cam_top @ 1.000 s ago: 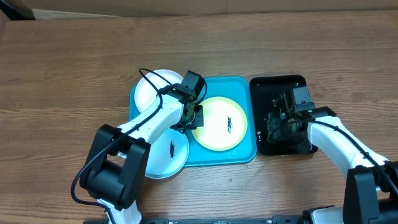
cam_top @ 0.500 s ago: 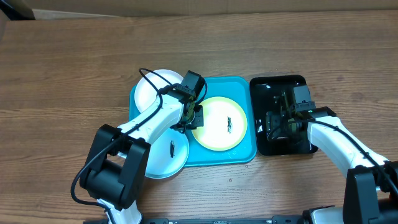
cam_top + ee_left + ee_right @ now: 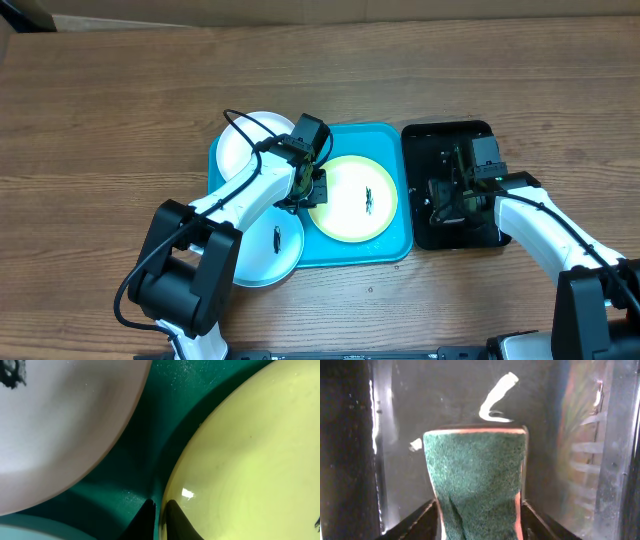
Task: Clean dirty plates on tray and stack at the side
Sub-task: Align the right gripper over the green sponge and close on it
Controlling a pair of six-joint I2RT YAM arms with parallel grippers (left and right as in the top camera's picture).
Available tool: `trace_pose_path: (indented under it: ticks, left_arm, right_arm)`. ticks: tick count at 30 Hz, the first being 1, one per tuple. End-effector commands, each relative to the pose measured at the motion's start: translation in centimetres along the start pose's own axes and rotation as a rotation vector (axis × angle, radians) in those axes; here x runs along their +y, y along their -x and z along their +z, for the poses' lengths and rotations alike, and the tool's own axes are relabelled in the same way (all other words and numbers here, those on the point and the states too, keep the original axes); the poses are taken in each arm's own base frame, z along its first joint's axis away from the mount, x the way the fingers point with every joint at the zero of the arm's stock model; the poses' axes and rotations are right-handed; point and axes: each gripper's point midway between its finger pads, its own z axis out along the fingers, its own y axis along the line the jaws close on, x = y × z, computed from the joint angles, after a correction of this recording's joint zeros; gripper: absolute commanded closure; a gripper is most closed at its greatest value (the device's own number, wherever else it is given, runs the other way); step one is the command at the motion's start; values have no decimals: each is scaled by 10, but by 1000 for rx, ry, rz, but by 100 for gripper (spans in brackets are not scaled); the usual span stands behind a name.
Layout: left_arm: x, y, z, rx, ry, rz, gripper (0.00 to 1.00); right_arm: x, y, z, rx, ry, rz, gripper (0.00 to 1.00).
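Left gripper (image 3: 160, 506): jaws clamped on the rim of the yellow plate (image 3: 250, 460), which lies in the tray (image 3: 390, 246). Right gripper (image 3: 477, 508): jaws squeezing a green sponge (image 3: 475, 470) in the black tray (image 3: 480, 135). The white plate (image 3: 232, 156) and the blue plate (image 3: 270, 260) overlap the tray's left edge.

White links (image 3: 245, 190), black joints (image 3: 190, 265), tapered black left pincer (image 3: 159, 508)
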Motion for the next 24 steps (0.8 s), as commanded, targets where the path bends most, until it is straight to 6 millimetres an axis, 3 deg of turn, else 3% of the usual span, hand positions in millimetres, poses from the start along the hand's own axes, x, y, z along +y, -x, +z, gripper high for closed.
trace_pose_path:
  ticks: [1, 6, 9, 12, 24]
  left_arm:
    - [7, 0, 5, 8, 21, 9, 88]
    - [7, 0, 5, 8, 22, 10, 87]
    - [7, 0, 5, 8, 22, 9, 87]
    - [7, 0, 5, 8, 22, 9, 87]
    - [7, 0, 5, 7, 22, 9, 87]
  right_arm:
    - [0, 14, -5, -44, -1, 2, 50]
    - [0, 12, -5, -37, -1, 2, 54]
    - [0, 10, -5, -26, -3, 3, 45]
    - [0, 9, -5, -23, -3, 3, 44]
    - [-1, 7, -1, -33, -2, -2, 52]
